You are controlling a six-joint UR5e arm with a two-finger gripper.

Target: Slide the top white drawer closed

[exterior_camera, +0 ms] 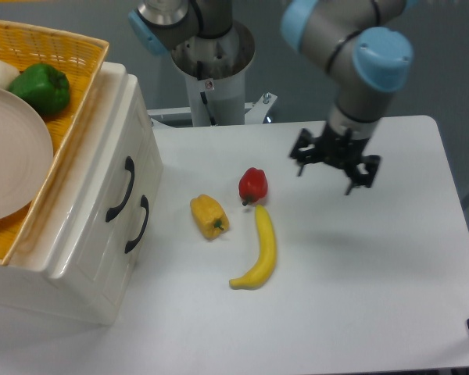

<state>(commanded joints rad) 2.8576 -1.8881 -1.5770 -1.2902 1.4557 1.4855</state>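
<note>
Fingers: the gripper (pixel 334 164) hangs above the right part of the table with its two fingers spread apart and nothing between them.
Gripper position: over bare white tabletop, well apart from the cabinet and to the right of the produce.
Nearest things: a red bell pepper (pixel 252 184) lies left of the gripper; a banana (pixel 262 250) lies just near of the pepper, its far tip close to the pepper; a yellow bell pepper (pixel 209 216) lies further left.
Top white drawer: the top white drawer (pixel 117 187) sits in the white cabinet at the left edge of the table, its curved black handle facing right; its front looks level with the cabinet face, so by my reading it is closed or very nearly so.
Lower drawer: the lower white drawer (pixel 137 226) sits just near of it, with a matching handle.
On the cabinet: a yellow wicker basket (pixel 70 55) holds a green bell pepper (pixel 42 87) and a white plate (pixel 8 156).
Handling: the drawer is likely light, stiff and slippery glossy plastic; a flat push on its front beside the handle should suit better than a pinch.
</note>
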